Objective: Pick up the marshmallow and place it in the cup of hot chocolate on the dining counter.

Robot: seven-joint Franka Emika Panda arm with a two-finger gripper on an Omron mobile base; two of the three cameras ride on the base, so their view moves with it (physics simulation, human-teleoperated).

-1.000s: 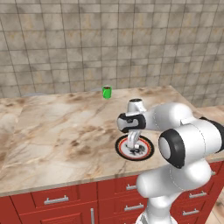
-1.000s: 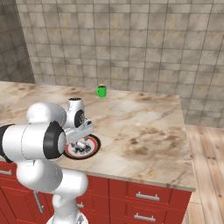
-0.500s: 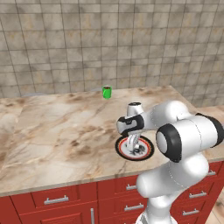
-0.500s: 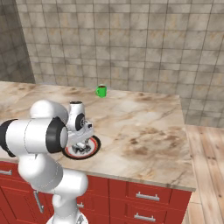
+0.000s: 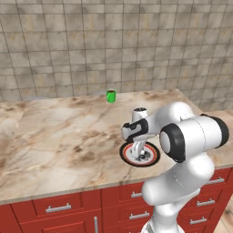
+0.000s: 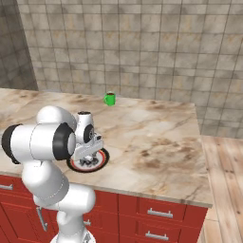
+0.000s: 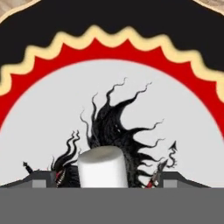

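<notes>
Before us a grey-brown tiled wall [image 5: 136, 41] rises behind the dining counter [image 5: 54, 136], its marbled beige slab set over red cabinet fronts [image 6: 161, 213]. Our gripper [image 7: 105, 183] is down low over a round plate [image 5: 152, 157], its two dark fingertips [image 7: 41, 179] standing apart on either side of the marshmallow [image 7: 104, 168], which lies on its side between them on the plate's pale centre; we cannot tell from the hand view whether the tips touch it. Under the marshmallow the plate carries a black, spiky drawing, ringed by a red band with a cream zigzag and a black outer rim. In the base views we see the hand [image 5: 136, 132] pointing straight down at the plate [image 6: 97, 163], which lies near the counter's front edge. Well apart from it, toward the back by the wall, stands the green cup of hot chocolate [image 5: 111, 96] [image 6: 110, 98], upright on the slab.
</notes>
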